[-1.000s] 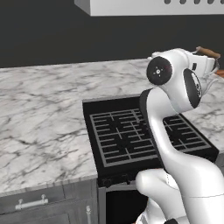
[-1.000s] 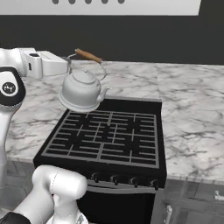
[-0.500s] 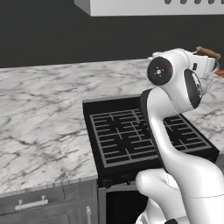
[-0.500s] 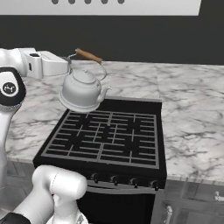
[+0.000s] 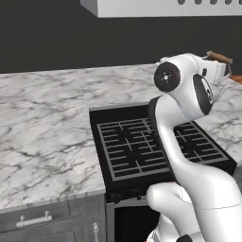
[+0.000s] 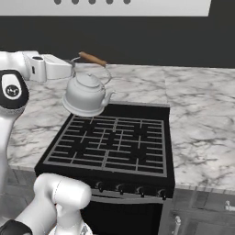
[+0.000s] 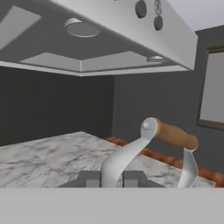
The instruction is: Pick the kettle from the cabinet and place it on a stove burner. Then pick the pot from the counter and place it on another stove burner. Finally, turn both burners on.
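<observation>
Almost nothing has shifted over the last second: the kettle [image 6: 86,95] is seen at the same spot as before, carried in the air above the back left corner of the stove burners [image 6: 110,144] in the right base view, clear of the grates and slightly tilted. Its thin arched handle is clamped by the gripper [image 6: 72,67], whose jaws are closed together on the metal band at the left end of the handle, just beside the brown wooden piece. In the hand view the fingertips [image 7: 131,178] are seen pressed against either side of that silvery band, with the kettle handle [image 7: 173,134] curving up and to the right below the range hood [image 7: 109,30]. In the left base view the kettle's wooden grip [image 5: 219,57] is glimpsed past the white wrist at the upper right, while the body of the kettle is hidden by the arm. The black cooktop is set into the counter [image 6: 199,124], whose white marble with grey veins extends to both sides of it. A row of dark knobs [image 6: 120,187] is seen along the stove's front edge. Dark grey drawers [image 5: 42,222] are seen under the counter in the left base view.
</observation>
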